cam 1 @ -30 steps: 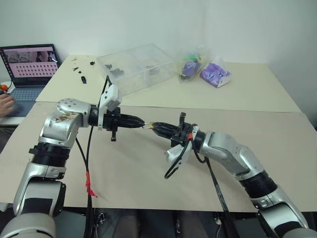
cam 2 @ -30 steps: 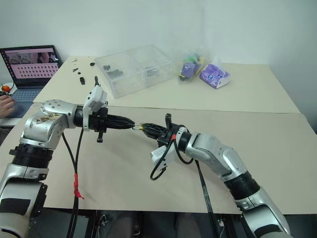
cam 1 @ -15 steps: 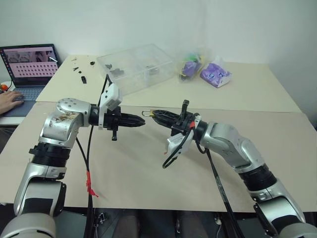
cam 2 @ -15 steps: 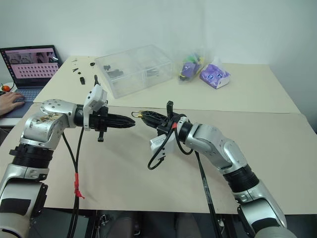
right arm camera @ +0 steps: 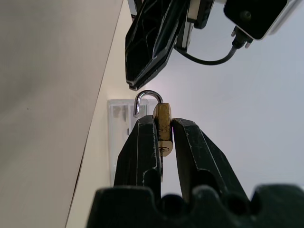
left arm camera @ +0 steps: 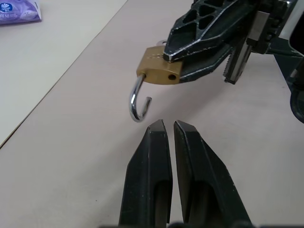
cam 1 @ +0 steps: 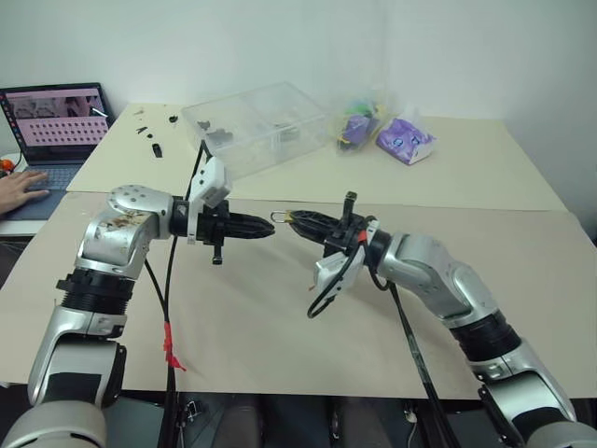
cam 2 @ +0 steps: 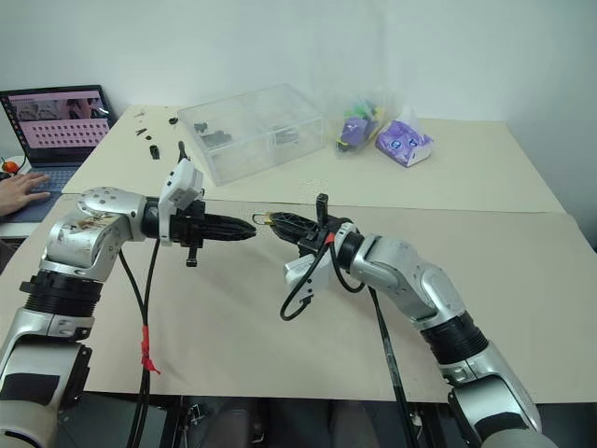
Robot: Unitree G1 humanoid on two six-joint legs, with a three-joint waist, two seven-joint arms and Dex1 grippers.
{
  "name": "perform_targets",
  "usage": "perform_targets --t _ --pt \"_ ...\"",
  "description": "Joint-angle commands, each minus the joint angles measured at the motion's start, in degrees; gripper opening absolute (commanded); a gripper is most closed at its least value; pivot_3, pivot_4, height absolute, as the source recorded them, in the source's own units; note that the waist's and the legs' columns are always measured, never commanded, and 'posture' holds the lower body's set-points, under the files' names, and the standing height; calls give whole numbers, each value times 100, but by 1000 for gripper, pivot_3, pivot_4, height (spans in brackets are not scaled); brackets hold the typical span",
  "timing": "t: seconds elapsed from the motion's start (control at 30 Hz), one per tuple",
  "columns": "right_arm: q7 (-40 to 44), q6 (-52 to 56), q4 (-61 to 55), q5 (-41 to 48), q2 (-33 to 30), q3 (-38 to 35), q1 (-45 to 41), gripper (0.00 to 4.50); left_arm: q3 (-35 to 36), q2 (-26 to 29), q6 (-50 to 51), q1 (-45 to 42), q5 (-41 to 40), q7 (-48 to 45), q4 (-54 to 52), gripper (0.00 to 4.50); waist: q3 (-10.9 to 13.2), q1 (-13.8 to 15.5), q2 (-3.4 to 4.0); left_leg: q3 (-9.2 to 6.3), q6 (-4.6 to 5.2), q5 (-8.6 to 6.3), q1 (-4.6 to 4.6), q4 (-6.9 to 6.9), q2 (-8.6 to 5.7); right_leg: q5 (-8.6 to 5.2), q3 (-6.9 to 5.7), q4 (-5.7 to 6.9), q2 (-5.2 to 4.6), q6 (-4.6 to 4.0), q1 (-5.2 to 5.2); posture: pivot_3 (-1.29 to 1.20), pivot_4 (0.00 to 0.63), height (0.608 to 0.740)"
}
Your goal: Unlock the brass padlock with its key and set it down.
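Currently, left to right: person's hand (cam 1: 20, 189) on the laptop (cam 1: 51, 126) at the far left edge. Left end effector (cam 1: 269, 227) has its fingers (left arm camera: 153, 156) slightly apart, nothing held, tips just beside the brass padlock (left arm camera: 159, 72). Padlock hangs in the air above the surface (cam 1: 280, 327), clamped by its body between the right end effector's (right arm camera: 163, 124) fingers. Shackle is swung open, free end out of the body, pointing toward the left end effector. Behind the padlock: clear plastic box (cam 1: 256, 126); to its right, purple packets (cam 1: 403, 138).
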Motion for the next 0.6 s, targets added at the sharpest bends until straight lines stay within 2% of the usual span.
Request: perform_targets --t 0.03,0.6 --pt "145 139 -453 249 69 -80 39 81 83 -4 -116 -156 16 17 -62 340 0 1 0 0 0 0 0 0 0 0 0 0 0 0 0 0 150 726" --pt "507 329 -826 404 77 -83 375 81 94 -93 -145 -184 50 28 -22 340 0 3 0 0 0 0 0 0 0 0 -1 0 0 1 0 0 150 726"
